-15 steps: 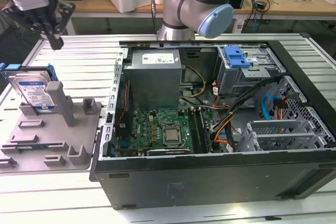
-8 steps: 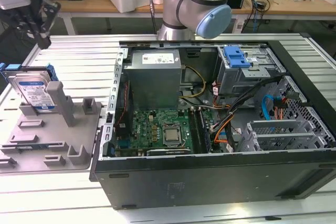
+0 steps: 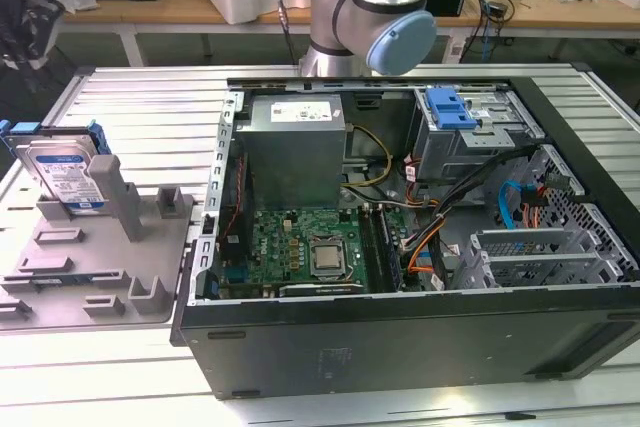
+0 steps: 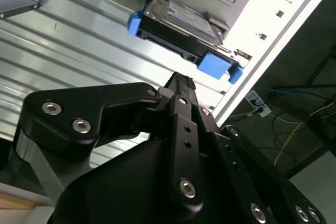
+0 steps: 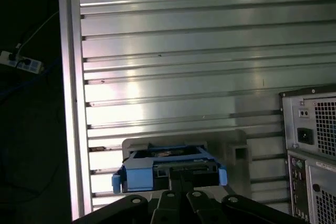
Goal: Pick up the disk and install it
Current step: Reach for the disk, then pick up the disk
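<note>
Silver, blue-bracketed disk [image 3: 62, 172] stands, apparently tilted, in grey fixture [image 3: 150, 239].

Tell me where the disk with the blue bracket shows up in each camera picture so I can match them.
Exterior view: the disk stands on edge in the grey stand, at the exterior view's left.
Second wrist view: the disk lies just beyond the gripper.
First wrist view: the disk sits edge-on in that stand.
Shared landmark: the ribbed metal table under the stand.
</note>
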`<state>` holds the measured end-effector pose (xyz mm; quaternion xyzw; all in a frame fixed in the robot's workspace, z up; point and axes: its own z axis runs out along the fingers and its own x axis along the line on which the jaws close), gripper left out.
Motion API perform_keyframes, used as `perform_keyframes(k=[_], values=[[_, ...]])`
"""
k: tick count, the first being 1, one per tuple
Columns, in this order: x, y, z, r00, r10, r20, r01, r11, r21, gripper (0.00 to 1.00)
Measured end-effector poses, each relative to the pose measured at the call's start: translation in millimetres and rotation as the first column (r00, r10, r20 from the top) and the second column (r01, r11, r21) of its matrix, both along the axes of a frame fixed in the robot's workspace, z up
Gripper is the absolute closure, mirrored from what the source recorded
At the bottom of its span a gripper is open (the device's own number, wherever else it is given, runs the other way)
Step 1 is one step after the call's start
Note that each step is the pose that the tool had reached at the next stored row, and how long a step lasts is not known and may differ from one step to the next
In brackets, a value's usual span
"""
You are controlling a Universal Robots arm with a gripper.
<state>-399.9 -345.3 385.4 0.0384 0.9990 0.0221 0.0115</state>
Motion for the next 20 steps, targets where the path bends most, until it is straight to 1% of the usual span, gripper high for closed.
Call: perform_keyframes(k=[1,2,20], values=[[-7.8,0.1,-0.3,1.0000,0.000,-0.0005,0.000,1.0000,-0.0001,0.89],[-10.1,0.0,-0.5,1.0000,0.000,-0.0005,0.000,1.0000,-0.0001,0.89],[-12.2,0.1,-0.5,1.0000,0.000,-0.0004,0.000,1.0000,0.0000,0.89]])
